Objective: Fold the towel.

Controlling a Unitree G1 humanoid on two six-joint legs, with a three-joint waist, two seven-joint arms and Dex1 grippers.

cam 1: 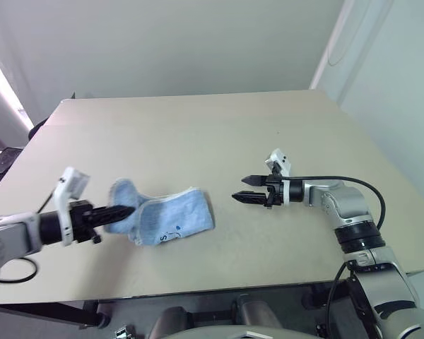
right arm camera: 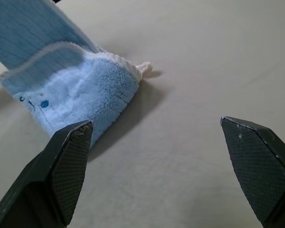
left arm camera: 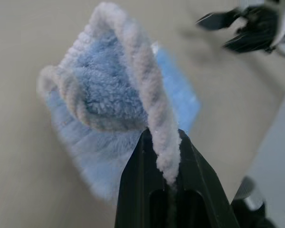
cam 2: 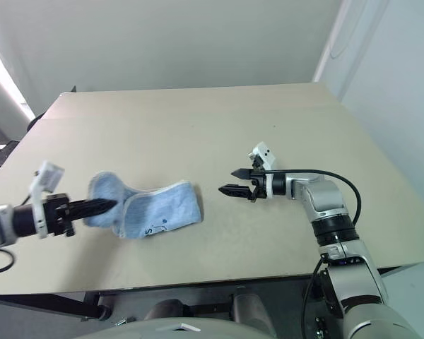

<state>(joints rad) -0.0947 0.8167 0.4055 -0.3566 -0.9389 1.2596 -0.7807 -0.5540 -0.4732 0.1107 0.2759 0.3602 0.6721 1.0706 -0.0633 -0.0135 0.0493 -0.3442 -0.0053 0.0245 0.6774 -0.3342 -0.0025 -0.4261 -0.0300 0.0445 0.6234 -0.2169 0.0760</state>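
The towel [cam 1: 171, 217] is light blue terry cloth with white edging and lies crumpled near the front left of the table, a small dark mark [cam 1: 177, 229] on its near side. My left gripper [cam 1: 127, 210] is shut on the towel's left edge and holds that end lifted off the table; the left wrist view shows the white edging [left arm camera: 157, 137] pinched between its fingers. My right gripper [cam 1: 244, 189] hovers open to the right of the towel, pointing at it, with nothing between its fingers [right arm camera: 71, 161]. The towel [right arm camera: 71, 102] lies just beyond them.
The beige table [cam 1: 219, 134] stretches wide behind and to the right of the towel. Its front edge [cam 1: 198, 291] runs close below the towel. A pale wall stands behind the table.
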